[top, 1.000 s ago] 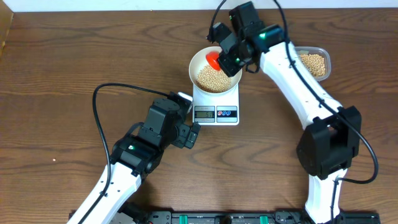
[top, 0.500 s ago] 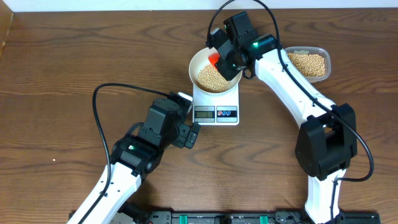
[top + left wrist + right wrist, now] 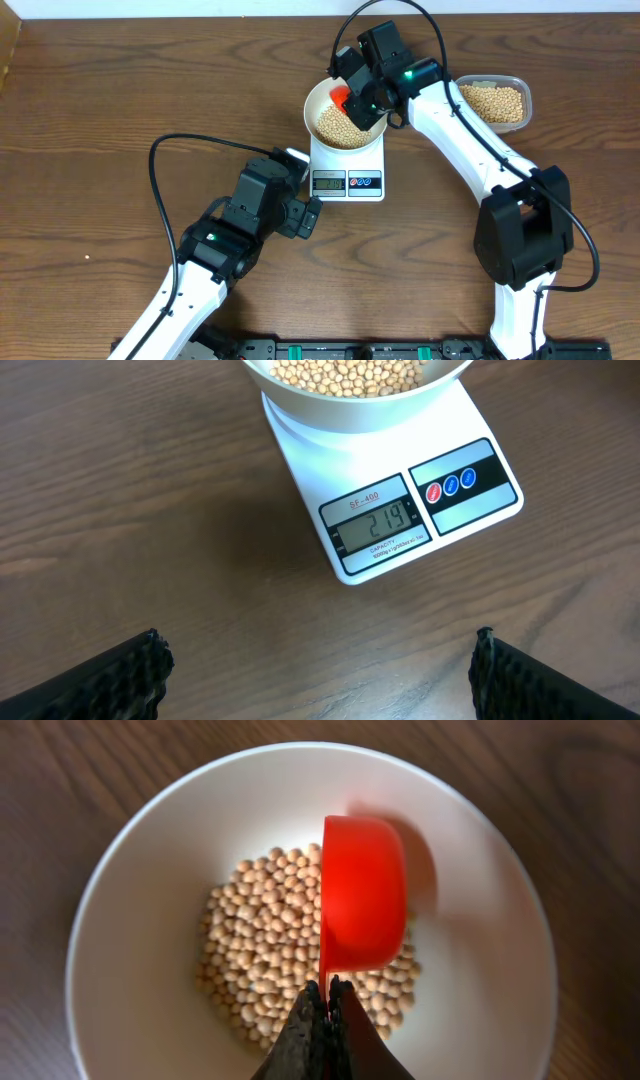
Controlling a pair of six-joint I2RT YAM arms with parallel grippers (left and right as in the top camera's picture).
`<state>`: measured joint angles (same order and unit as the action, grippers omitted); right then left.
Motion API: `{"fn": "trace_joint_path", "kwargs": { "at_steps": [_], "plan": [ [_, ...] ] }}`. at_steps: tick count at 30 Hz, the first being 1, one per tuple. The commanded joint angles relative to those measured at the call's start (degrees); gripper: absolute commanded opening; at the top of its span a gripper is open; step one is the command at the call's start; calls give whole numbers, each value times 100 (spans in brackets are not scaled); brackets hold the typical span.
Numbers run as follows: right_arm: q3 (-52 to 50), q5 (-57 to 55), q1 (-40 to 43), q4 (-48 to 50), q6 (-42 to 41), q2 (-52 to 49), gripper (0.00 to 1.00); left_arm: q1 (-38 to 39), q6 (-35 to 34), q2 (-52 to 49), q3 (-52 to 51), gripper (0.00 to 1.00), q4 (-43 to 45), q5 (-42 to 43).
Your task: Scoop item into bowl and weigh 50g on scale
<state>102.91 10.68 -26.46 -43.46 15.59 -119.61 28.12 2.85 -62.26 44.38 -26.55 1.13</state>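
Observation:
A white bowl (image 3: 322, 96) with pale-tan beans (image 3: 340, 125) stands on the white scale (image 3: 347, 172). The scale's display (image 3: 376, 527) appears to read 219 in the left wrist view, where the bowl (image 3: 340, 410) shows at the top. My right gripper (image 3: 327, 1005) is shut on the handle of a red scoop (image 3: 362, 890), tipped on its side over the beans (image 3: 270, 945) in the bowl (image 3: 140, 920). The scoop (image 3: 343, 93) sits over the bowl's far side. My left gripper (image 3: 320, 670) is open and empty above the table, in front of the scale.
A clear plastic tub (image 3: 495, 102) of beans stands at the back right, beside the right arm. The left arm (image 3: 235, 235) lies front left of the scale. Brown wooden table all around.
The right gripper with the red scoop came down slightly over the bowl in the last second and is still moving slowly. The left arm has not moved.

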Motion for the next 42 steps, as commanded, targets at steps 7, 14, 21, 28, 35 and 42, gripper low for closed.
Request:
{"fn": "trace_joint_path", "kwargs": {
  "at_steps": [7, 14, 21, 28, 35, 42],
  "plan": [
    [-66, 570, -105, -15, -258, -57, 1, -24, 33, -22, 61, 97, 4, -31],
    [-66, 826, -107, -94, -317, -57, 1, -24, 33, -22, 61, 97, 4, -31],
    [-61, 1071, -96, -125, -417, -55, 1, -24, 33, -22, 61, 97, 4, -31],
    [31, 1705, 216, -173, -573, 81, 1, -24, 33, -22, 61, 97, 4, -31],
    [173, 2909, 844, -293, -595, 190, 1, -24, 33, -22, 61, 97, 4, -31],
    [173, 3934, 1421, -354, -584, 199, 1, -24, 33, -22, 61, 97, 4, -31]
  ]
}}
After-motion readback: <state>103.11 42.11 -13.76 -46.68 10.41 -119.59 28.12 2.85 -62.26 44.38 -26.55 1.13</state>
